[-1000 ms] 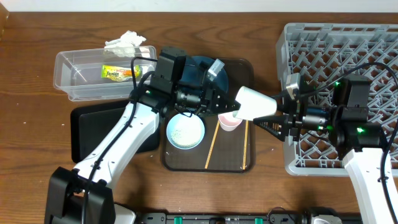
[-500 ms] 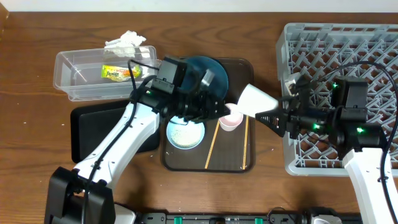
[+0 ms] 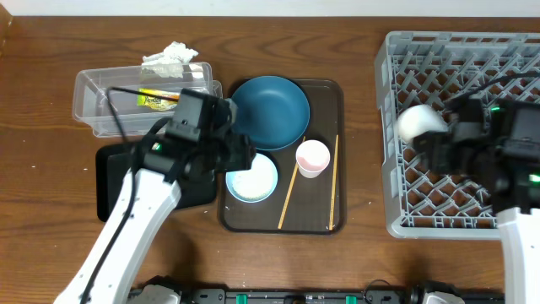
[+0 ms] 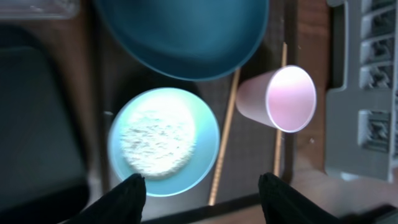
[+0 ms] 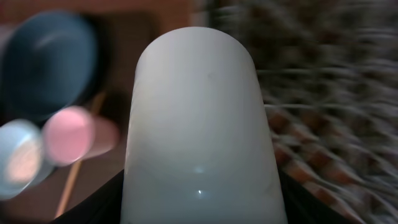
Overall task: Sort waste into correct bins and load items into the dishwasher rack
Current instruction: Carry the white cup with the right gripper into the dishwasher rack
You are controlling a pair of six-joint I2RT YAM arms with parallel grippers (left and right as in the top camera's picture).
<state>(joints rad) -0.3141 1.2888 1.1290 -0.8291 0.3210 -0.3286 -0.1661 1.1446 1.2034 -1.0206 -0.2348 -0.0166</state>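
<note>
1. The right tool (image 5: 202,210) is clamped on the white cup (image 5: 199,118), with a dark finger showing at each side of the cup's near end.
2. The cup hangs over the 9 o'clock wall of the dishwasher rack (image 3: 472,51). The step in hand looks like loading this cup. The next move probably calls for carrying it further in over the lattice, turning it mouth down and letting go.
3. The left tool (image 4: 202,199) is empty, its fingers apart, above the brown serving tray (image 3: 325,215).
4. Its wrist view plainly shows rice (image 4: 155,143) heaped in the pale blue bowl (image 4: 208,127). The dark blue plate (image 4: 180,31) is at the bowl's 12 o'clock, the pink cup (image 4: 287,98) at 2, and a chopstick (image 4: 225,143) lies between.
5. Only the overhead view shows the tissue (image 3: 171,56) on the worktop at 12 o'clock of the clear tub (image 3: 93,93). The wrapper (image 3: 156,99) is inside the tub and the black tray (image 3: 114,186) is at its 6. The right wrist view is blurred.
</note>
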